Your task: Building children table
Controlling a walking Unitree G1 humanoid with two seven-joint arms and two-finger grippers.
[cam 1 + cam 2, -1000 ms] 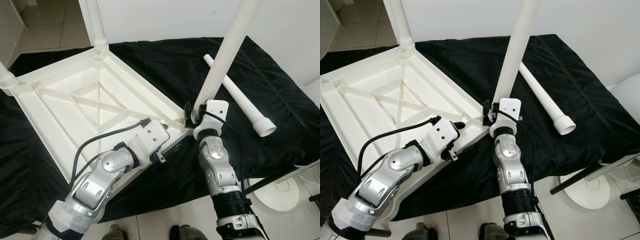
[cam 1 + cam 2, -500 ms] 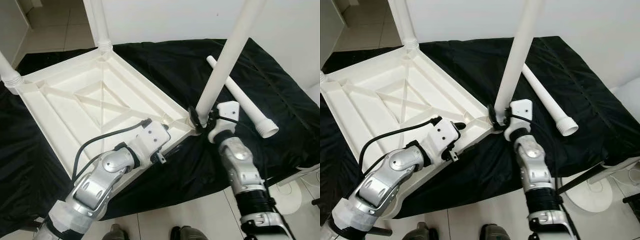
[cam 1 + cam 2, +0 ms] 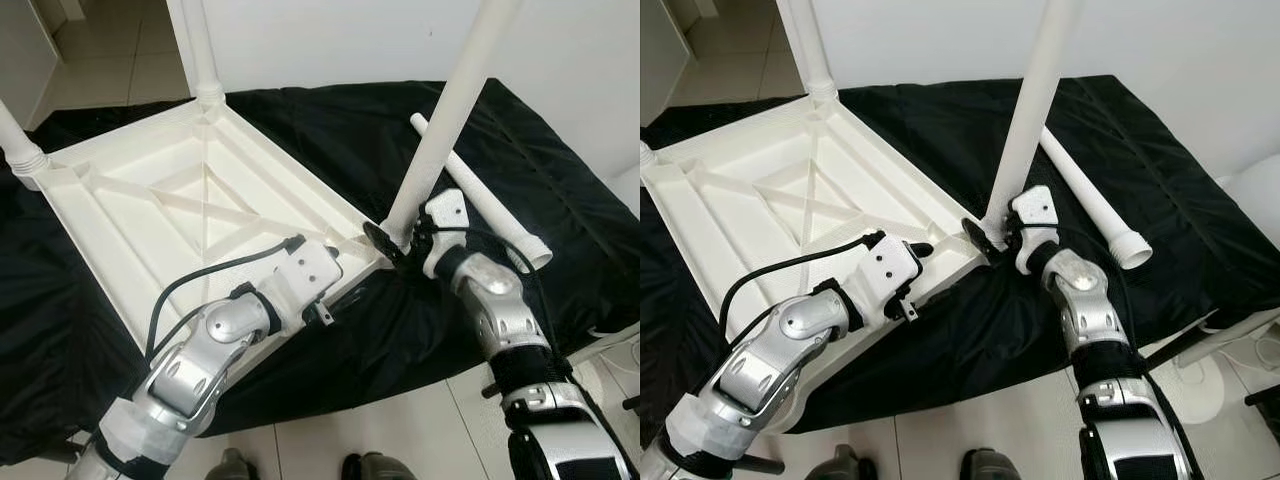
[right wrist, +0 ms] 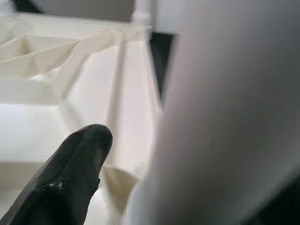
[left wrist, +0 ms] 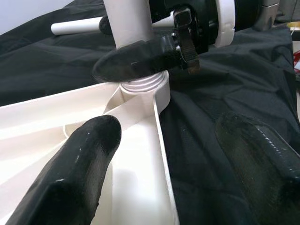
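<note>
Holding its black fingers open round the base of a plain white tube leg (image 3: pixel 445 120), the right gripper (image 3: pixel 395 240) reaches in bent-armed where the leg rises steeply from the upturned ribbed tabletop's (image 3: pixel 170 205) near corner, while the left gripper (image 5: pixel 164 159) sits spread open over that rim.

Three upright white plastic legs, the nearest (image 3: pixel 445 125) at the corner, ring the upturned white ribbed tabletop (image 3: pixel 190 215); its centre lies open. A loose white tube leg (image 3: pixel 480 195) crosses the black-draped worktop (image 3: pixel 560 200) beside it.
</note>
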